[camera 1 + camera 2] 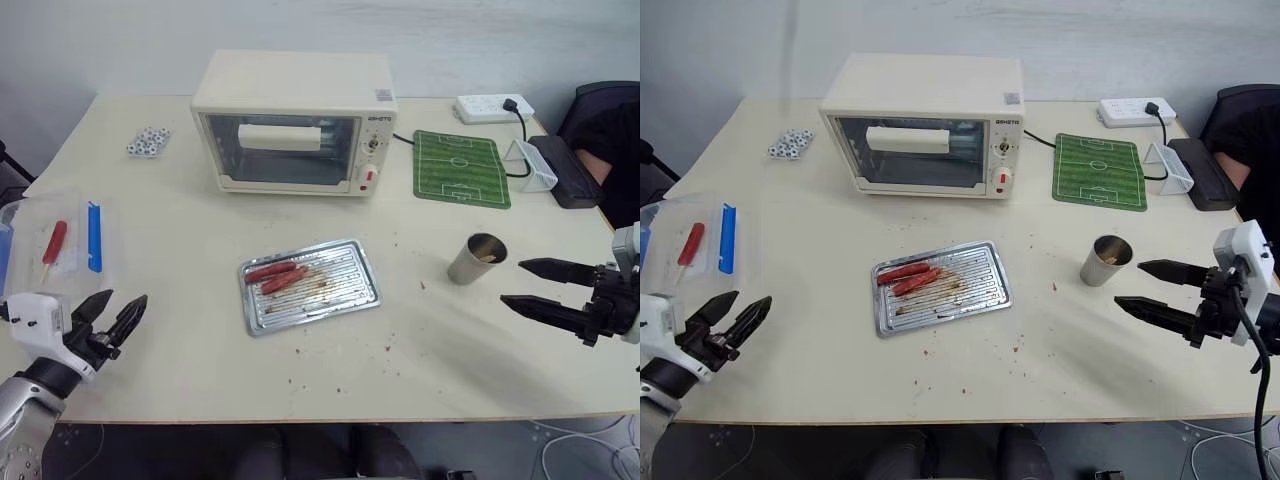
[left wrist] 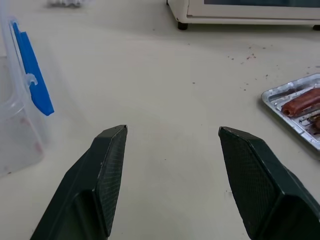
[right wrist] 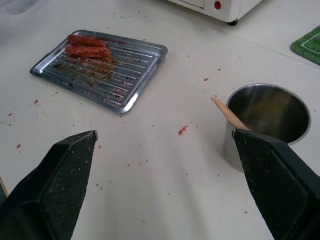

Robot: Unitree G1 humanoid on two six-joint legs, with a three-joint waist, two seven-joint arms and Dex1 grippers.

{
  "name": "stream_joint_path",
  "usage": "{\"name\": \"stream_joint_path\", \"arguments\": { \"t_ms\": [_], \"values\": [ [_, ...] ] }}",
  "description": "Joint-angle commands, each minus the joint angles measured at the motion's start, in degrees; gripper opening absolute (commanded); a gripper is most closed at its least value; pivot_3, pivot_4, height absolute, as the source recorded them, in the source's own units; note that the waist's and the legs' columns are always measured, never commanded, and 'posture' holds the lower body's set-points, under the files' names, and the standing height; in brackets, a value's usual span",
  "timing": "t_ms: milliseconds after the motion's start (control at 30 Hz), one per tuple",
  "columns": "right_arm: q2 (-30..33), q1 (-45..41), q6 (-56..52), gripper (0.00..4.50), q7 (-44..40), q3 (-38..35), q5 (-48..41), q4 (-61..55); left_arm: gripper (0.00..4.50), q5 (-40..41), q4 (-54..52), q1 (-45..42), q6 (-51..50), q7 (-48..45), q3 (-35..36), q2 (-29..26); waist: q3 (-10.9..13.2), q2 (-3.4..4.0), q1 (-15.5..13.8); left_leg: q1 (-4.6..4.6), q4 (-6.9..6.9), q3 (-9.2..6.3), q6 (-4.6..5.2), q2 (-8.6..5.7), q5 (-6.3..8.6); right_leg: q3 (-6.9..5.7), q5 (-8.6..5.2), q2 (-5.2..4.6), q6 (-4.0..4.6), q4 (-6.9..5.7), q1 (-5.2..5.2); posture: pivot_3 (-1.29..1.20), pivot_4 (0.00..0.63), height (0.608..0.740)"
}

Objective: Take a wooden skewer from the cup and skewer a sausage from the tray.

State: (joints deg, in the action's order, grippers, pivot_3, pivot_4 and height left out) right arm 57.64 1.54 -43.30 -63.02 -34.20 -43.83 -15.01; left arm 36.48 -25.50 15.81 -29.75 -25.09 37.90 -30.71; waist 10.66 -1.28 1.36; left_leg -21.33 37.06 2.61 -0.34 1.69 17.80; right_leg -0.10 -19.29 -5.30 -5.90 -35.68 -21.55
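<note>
From your head camera, the tray (image 1: 310, 286) sits mid-desk (image 1: 200, 360) with sausages (image 1: 272, 274) at its left end; the cup (image 1: 477, 259) stands to its right. Your right gripper (image 1: 532, 288) hovers beside the cup, jaws spread, empty. Your left gripper (image 1: 118, 318) is also spread. Your right wrist camera shows a skewer (image 3: 229, 114) leaning out of the cup.

Steel cup (image 1: 477, 260) is standing upright toward my table's right edge, wooden skewer (image 3: 228, 114) leaning inside; sausages (image 1: 277, 275) are lying together at the greasy ribbed tray's (image 1: 345, 290) left end, mid-table.
</note>
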Motion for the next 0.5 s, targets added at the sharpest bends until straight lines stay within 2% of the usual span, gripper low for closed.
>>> {"name": "stream_joint_path", "arguments": {
  "t_ms": [33,67,200,367,500],
  "values": [
    [-1.6,-0.9,1.1,4.5,4.0,-3.0,0.5,1.0,3.09,4.8,-4.7,-2.8,-3.4,-2.0,-2.1,-3.2,0.0,0.0,-0.1,0.0,0.01,-0.01,0.0,0.0,0.0,-0.01,0.0,0.0,-0.01,-0.01,0.01,0.0,0.15,0.74],
    [-2.3,-1.4,0.7,4.5,5.6,-3.1,0.2,1.1,3.45,6.3,-5.5,-4.0,-4.6,-2.9,-3.0,-4.3,0.0,0.0,-0.1,0.0,0.03,-0.03,-0.01,0.0,-0.01,-0.02,0.0,0.0,-0.01,-0.02,0.02,0.0,0.15,0.74],
    [-4.6,-2.9,-0.6,4.5,11.0,-2.7,-0.6,0.0,4.46,11.2,-7.8,-8.6,-9.1,-7.1,-6.5,-10.3,0.0,0.05,0.1,0.0,0.03,-0.03,-0.07,-0.02,-0.04,0.0,0.01,-0.01,-0.01,-0.05,0.03,0.0,0.15,0.74],
    [-8.5,-3.4,0.6,4.5,17.6,-0.8,1.0,-2.8,4.46,18.6,-10.2,-16.8,-14.4,-13.2,-12.2,-17.7,0.1,0.14,0.2,-0.01,-0.05,-0.07,-0.3,0.03,-0.15,-0.1,-0.01,0.08,0.02,-0.07,-0.01,0.0,0.15,0.74],
    [-11.5,-2.7,0.6,4.5,20.0,0.5,0.2,-5.9,4.46,19.7,-8.9,-25.8,-15.5,-16.7,-18.7,-20.2,0.1,0.22,0.1,-0.02,0.0,-0.04,-0.34,-0.04,-0.19,-0.08,0.0,0.09,-0.01,-0.13,-0.01,0.0,0.15,0.74]
  ]
}}
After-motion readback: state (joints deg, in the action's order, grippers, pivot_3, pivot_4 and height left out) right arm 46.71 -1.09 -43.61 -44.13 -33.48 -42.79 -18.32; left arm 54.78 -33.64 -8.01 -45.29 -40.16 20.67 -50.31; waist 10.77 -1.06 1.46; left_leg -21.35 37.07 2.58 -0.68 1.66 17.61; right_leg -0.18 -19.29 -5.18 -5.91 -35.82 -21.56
